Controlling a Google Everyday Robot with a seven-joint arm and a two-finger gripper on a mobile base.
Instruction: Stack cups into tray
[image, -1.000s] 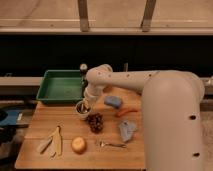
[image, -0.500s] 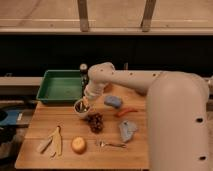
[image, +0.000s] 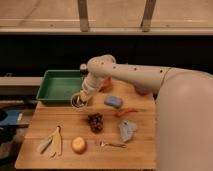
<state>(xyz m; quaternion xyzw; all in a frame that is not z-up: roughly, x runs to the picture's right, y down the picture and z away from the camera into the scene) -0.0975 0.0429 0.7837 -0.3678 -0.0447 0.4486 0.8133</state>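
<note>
Right now I have the gripper (image: 82, 98) closed on a cup (image: 78, 101) that I hold above the wooden table (image: 50, 125), just outside the near right corner of the green tray (image: 52, 95). From the tray's corner, the cup lies a touch toward me and to the camera's right, nearly touching the tray wall; so the tray's open floor lies away from the gripper toward the camera's left and slightly farther back. The tray's long axis runs left to right across the view, which gives me plenty of room along that line to set a cup down. I see only this one cup clearly: a dark interior with a paler rim, and I cannot tell whether that is one cup or one nested in another. The fingers are gripping the cup. My judgement is that the coming move is a sideways carry over the tray's low wall. Other things lie nearer me than the tray: a blue sponge (image: 113, 101), a bunch of grapes (image: 95, 122), a banana peel (image: 53, 143), an orange fruit (image: 78, 145).
</note>
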